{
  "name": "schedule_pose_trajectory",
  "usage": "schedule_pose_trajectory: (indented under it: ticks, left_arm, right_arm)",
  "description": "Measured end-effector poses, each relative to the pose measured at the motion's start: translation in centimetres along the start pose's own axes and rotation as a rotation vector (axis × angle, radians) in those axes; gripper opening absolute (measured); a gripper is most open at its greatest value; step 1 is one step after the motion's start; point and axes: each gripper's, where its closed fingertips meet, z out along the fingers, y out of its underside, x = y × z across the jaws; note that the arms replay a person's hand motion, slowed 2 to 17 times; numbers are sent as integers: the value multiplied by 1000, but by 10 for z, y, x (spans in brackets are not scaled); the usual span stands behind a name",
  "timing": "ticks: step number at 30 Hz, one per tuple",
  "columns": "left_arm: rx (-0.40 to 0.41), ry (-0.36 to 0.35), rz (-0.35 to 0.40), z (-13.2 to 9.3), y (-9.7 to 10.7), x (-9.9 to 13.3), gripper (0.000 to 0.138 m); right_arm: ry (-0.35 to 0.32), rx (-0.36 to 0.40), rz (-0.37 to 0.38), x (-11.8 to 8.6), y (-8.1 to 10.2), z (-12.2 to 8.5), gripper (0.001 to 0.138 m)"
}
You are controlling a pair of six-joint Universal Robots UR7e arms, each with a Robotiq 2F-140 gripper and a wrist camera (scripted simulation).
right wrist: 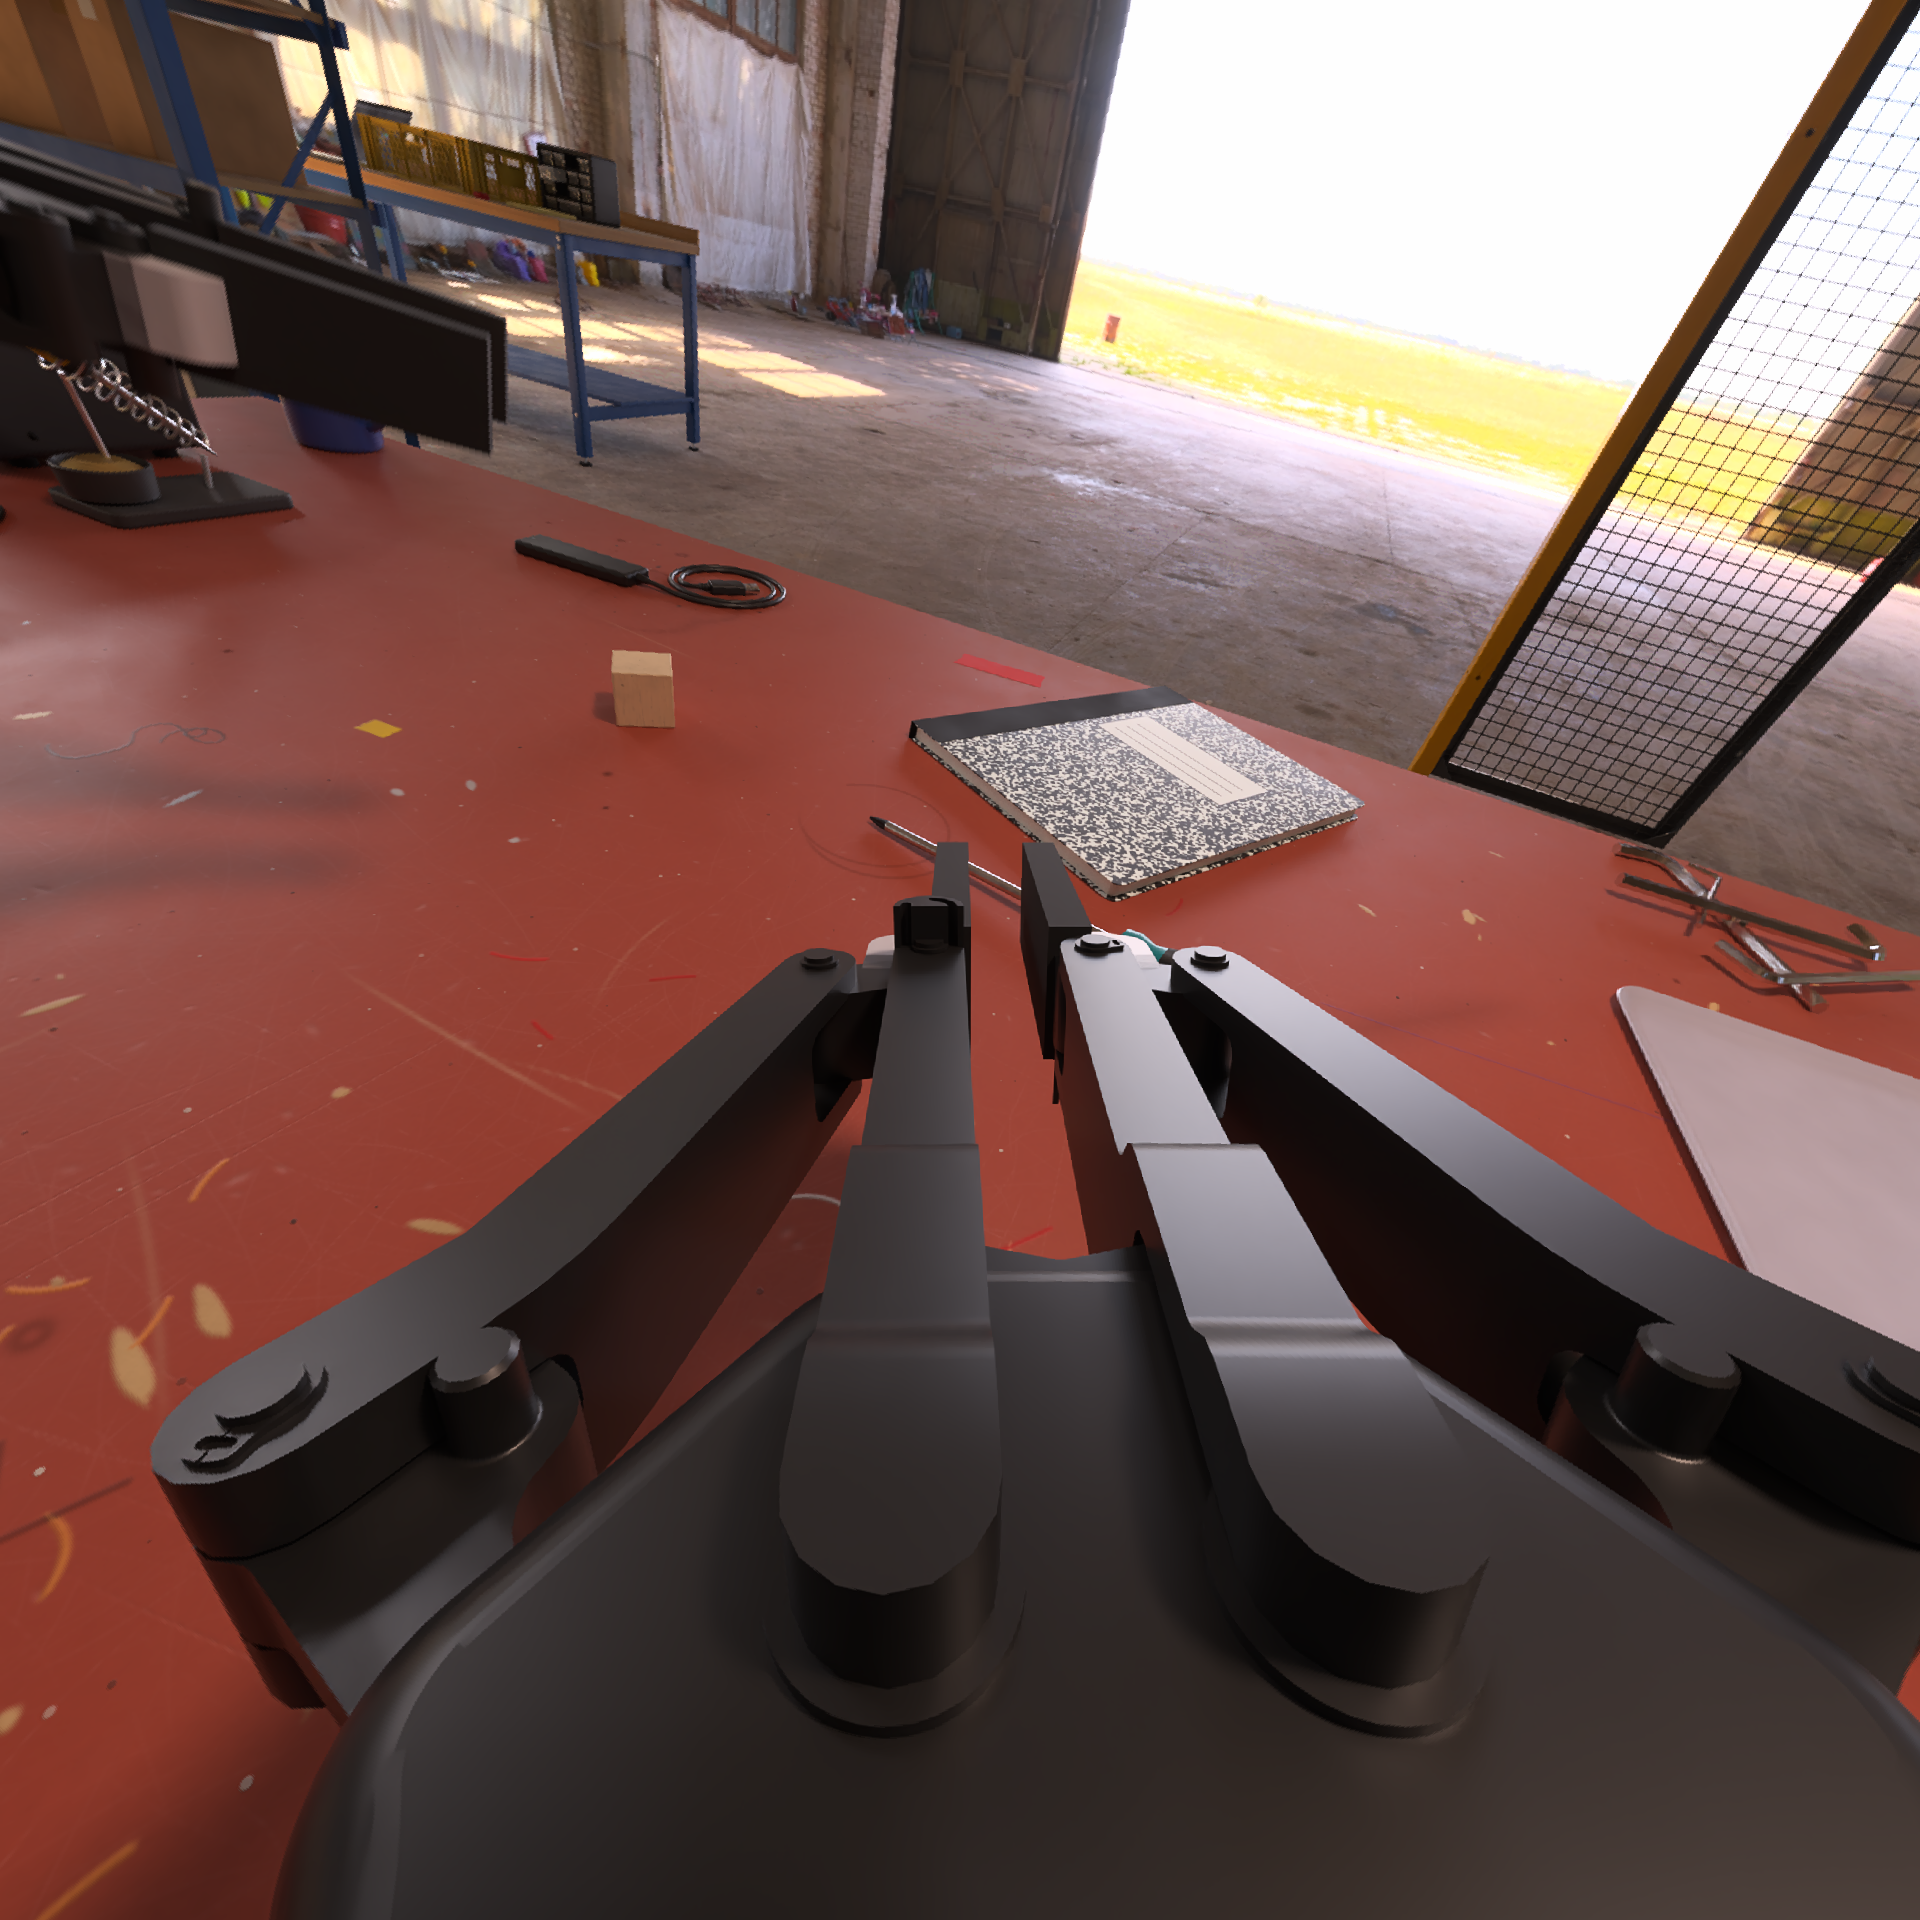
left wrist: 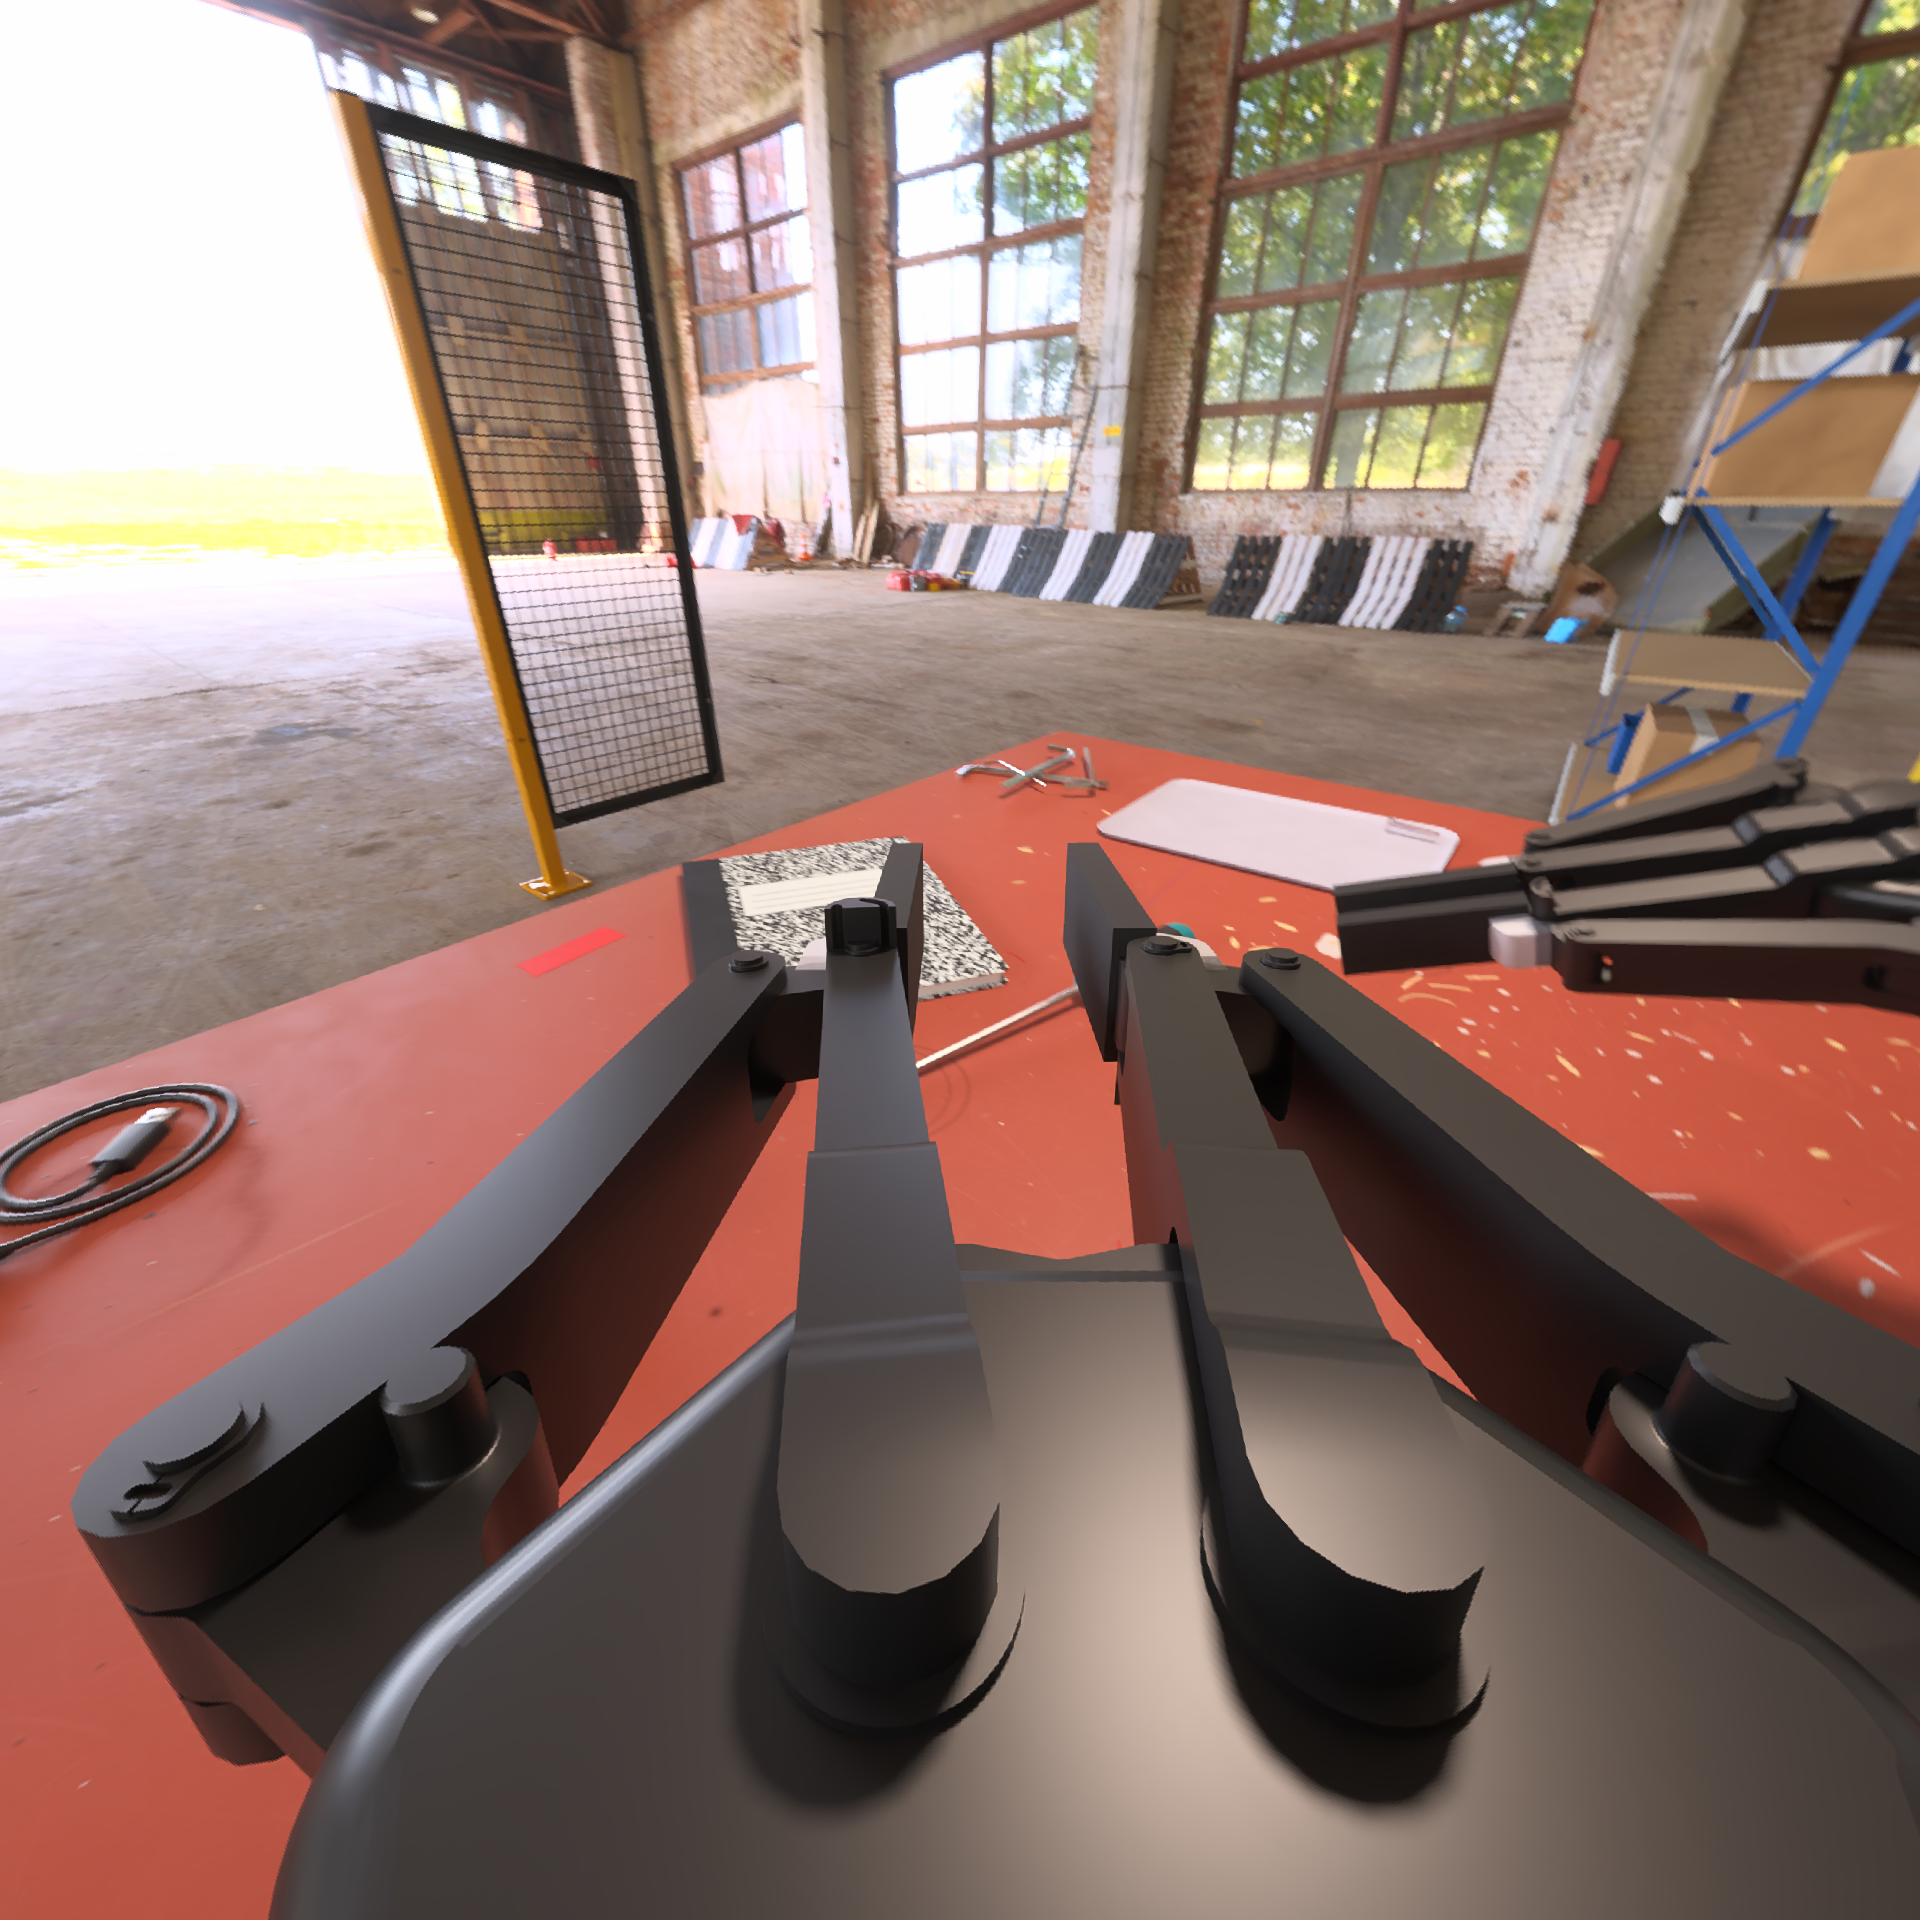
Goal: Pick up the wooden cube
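The wooden cube (right wrist: 642,688) is small and pale and stands alone on the red table (right wrist: 364,935). It shows only in the right wrist view, far left of centre. My left gripper (left wrist: 992,883) hovers low over the table with a clear gap between its fingers and nothing in it. It also shows in the right wrist view (right wrist: 490,358), up and behind the cube. My right gripper (right wrist: 995,873) has its fingers almost together and holds nothing. It points at a screwdriver (right wrist: 914,836), well right of the cube. It also shows in the left wrist view (left wrist: 1342,927).
A speckled notebook (right wrist: 1132,795) lies beyond the right fingertips and shows in the left wrist view (left wrist: 966,935). A coiled cable (right wrist: 717,587), a white board (right wrist: 1797,1132), hex keys (right wrist: 1756,935) and a soldering stand (right wrist: 125,457) lie around. A mesh fence (left wrist: 561,468) stands off the table.
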Motion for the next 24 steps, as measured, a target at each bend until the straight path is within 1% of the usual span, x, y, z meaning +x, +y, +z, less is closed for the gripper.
schedule_pose_trajectory:
  ticks: [3, 6, 9, 11, 15, 18, 21, 24]
  left_arm:
    - [18, -45, -27, -7, -12, -23, 37]
    - [14, -95, -46, -11, -18, -47, 37]
    - [-17, -142, -65, -10, -18, -71, 38]
    - [-51, -163, -82, -8, -14, -86, 42]
    - [-144, -184, -122, 2, 0, -111, 54]
    - [-232, -186, -153, 10, 17, -125, 61]
    - [-322, -186, -180, 18, 36, -137, 66]
    - [-396, -197, -207, 25, 54, -149, 68]
  right_arm:
    - [-1, 3, -4, -1, -1, 0, 14]
    - [-3, 5, -6, -2, -1, 0, 14]
    - [-6, 8, -7, -3, -2, 0, 14]
    - [-9, 9, -9, -4, -2, 0, 14]
    - [-16, 8, -14, -6, -2, 1, 14]
    - [-19, 5, -20, -8, -1, 2, 14]
    - [-20, 0, -26, -9, 0, 3, 14]
    - [-21, -5, -34, -11, 1, 3, 14]
